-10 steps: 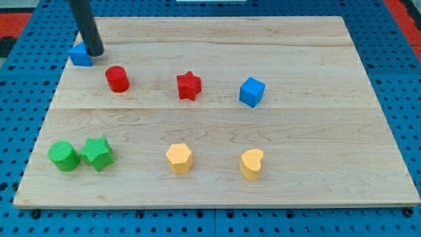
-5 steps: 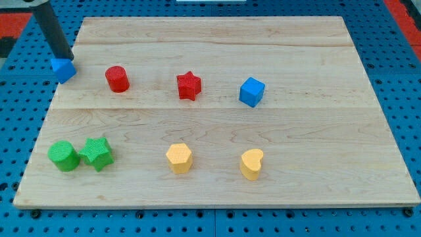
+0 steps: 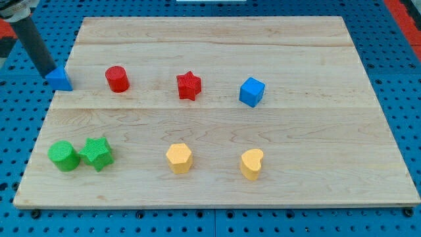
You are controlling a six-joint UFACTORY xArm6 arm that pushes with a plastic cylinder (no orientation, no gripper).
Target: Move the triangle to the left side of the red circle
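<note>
A blue triangle (image 3: 60, 78) sits at the board's left edge, partly over it, to the left of the red circle (image 3: 117, 79). The dark rod comes down from the view's top left. My tip (image 3: 50, 71) touches the triangle's upper left side, off the board's edge. The red circle stands about a block's width and a half to the right of the triangle, at the same height in the view.
A red star (image 3: 189, 85) and a blue cube (image 3: 251, 91) stand in the same row to the right. A green cylinder (image 3: 64, 156), a green star (image 3: 97, 153), a yellow hexagon (image 3: 178, 158) and a yellow heart (image 3: 251, 163) line the lower row on the wooden board (image 3: 309, 46).
The rod has moved left and slightly down. The blue triangle has slid left and down with it, from just inside the board to its left edge.
</note>
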